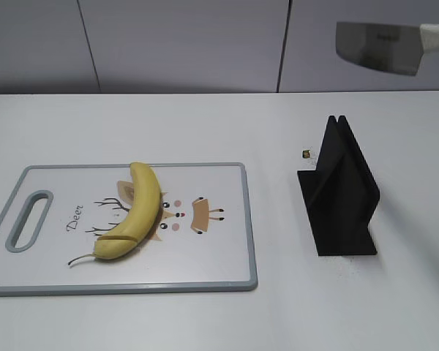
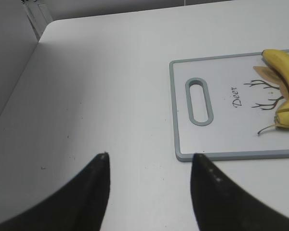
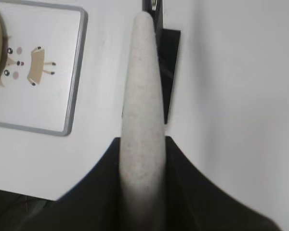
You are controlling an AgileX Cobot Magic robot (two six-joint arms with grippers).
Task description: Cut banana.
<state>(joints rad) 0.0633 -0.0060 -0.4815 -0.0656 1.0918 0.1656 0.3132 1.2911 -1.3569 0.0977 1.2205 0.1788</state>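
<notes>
I have the knife (image 1: 384, 47) up high at the far right, well above the counter (image 1: 205, 124), its blade hanging broadside over the black knife stand (image 1: 339, 191). The right gripper (image 3: 142, 192) is clamped around the pale speckled handle (image 3: 142, 96), fingers snug on both sides, so the grip looks firm enough to carry the blade across. I judge it is held that high to clear the stand before moving left.

The banana (image 1: 135, 212) lies on the cutting board (image 1: 227, 281) at the left, curving over the deer print (image 1: 179, 216), its thin stem (image 1: 79, 259) pointing to the near left. A cut line shows across it near the stem end, though the piece sits in place.

The left gripper (image 2: 149, 166) hovers over bare counter left of the board, jaws spread wide and holding nothing. From there I could bring it in to steady the banana while the knife comes down, but it is well apart from the fruit now.
</notes>
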